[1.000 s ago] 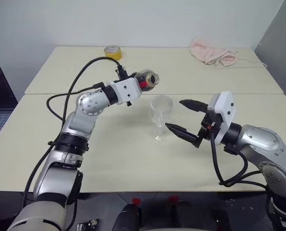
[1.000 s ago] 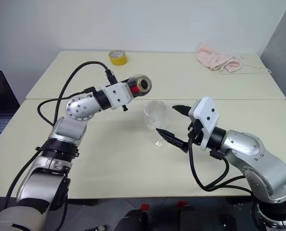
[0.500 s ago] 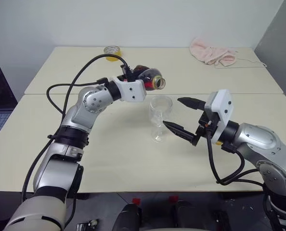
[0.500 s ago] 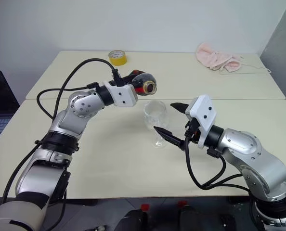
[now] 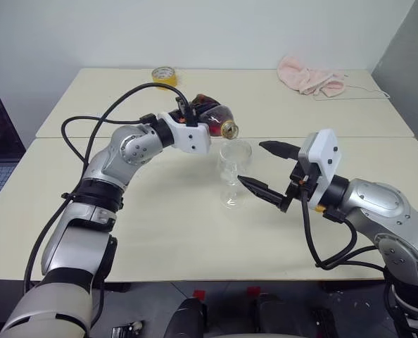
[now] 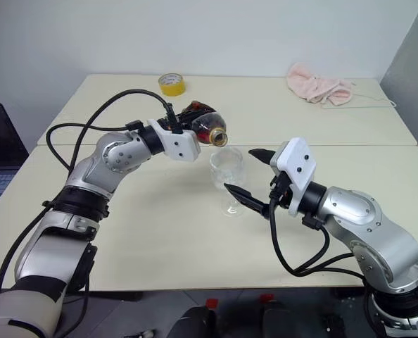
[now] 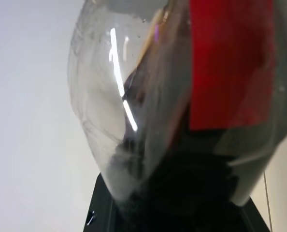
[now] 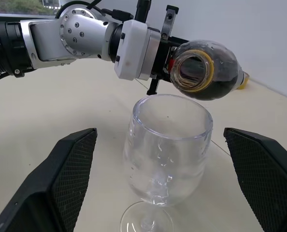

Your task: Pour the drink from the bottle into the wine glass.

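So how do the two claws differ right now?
The left claw is shut on the small clear plastic bottle of dark drink, tipping its mouth over the clear stemmed wine glass. The right claw is open and holds nothing, one finger on each side of the glass. Both have black fingers and hover above the pale table.

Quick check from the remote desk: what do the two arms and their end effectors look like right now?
Both arms are silver-grey metal segments with black joint rings and loose black cables looping along them. Each wrist carries a white boxy housing. The left end effector and right end effector each have two black tapered fingers; the right one's finger pads show a fine mesh texture.
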Controlling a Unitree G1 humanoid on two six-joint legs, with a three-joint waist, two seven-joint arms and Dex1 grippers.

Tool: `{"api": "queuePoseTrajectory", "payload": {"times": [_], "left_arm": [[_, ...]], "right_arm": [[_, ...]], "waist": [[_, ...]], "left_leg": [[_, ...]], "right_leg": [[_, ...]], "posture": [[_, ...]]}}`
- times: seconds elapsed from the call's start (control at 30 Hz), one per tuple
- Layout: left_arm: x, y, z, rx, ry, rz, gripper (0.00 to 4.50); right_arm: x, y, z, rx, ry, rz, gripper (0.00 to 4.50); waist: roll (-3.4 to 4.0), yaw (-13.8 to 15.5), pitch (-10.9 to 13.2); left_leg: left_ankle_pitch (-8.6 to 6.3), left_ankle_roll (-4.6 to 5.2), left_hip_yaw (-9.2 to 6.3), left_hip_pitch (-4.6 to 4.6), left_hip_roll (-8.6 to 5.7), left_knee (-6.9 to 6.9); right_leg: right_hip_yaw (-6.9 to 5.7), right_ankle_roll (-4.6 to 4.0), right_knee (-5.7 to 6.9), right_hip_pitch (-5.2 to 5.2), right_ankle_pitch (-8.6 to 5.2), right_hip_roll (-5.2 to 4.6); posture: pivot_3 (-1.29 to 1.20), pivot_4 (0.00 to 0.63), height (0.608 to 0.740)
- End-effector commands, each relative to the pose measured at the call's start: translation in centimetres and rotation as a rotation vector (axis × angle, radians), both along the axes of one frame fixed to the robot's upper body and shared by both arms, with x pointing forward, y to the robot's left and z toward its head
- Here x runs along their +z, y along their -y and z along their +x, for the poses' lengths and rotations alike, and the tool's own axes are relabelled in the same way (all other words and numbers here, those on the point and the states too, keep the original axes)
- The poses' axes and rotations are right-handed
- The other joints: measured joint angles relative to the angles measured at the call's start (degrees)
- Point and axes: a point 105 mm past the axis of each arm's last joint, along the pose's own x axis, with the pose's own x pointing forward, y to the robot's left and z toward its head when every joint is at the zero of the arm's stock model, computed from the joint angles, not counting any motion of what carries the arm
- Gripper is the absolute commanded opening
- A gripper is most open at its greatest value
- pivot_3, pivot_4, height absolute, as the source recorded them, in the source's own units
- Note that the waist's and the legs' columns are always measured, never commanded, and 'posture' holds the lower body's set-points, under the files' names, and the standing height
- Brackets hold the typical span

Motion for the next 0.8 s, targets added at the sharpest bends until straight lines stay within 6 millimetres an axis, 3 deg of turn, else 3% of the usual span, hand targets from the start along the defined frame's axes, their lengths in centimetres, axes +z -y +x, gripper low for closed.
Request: {"api": "queuePoseTrajectory", "payload": {"times": [0.03, 0.33, 0.8], "left_arm": [[2.6, 0.3, -0.4, -0.026, 0.111, -0.01, 0.79], [3.8, -0.1, -0.3, -0.005, 0.19, -0.018, 0.79], [3.8, -0.2, -0.4, -0.011, 0.223, -0.002, 0.77]], "right_arm": [[0.8, -0.4, -0.4, 0.011, 0.041, 0.003, 4.5], [0.6, -0.5, -0.5, 0.016, 0.033, 0.002, 4.5], [0.5, -0.6, -0.6, 0.023, 0.028, 0.001, 4.5]], "waist": [[0.0, 0.0, 0.0], [0.0, -0.01, 0.0], [0.0, -0.05, 0.0]], "left_leg": [[0.0, 0.0, 0.0, 0.0, -0.01, 0.0], [0.0, 0.0, 0.01, -0.02, -0.04, 0.0], [0.0, 0.0, 0.01, -0.02, -0.04, 0.0]], "right_leg": [[0.0, 0.0, 0.0, 0.0, 0.0, 0.0], [0.0, 0.0, 0.02, -0.02, 0.0, 0.0], [0.02, 0.0, 0.05, -0.05, 0.0, 0.0]], "posture": [[0.0, 0.15, 0.74], [0.0, 0.15, 0.74], [0.0, 0.15, 0.74]]}}
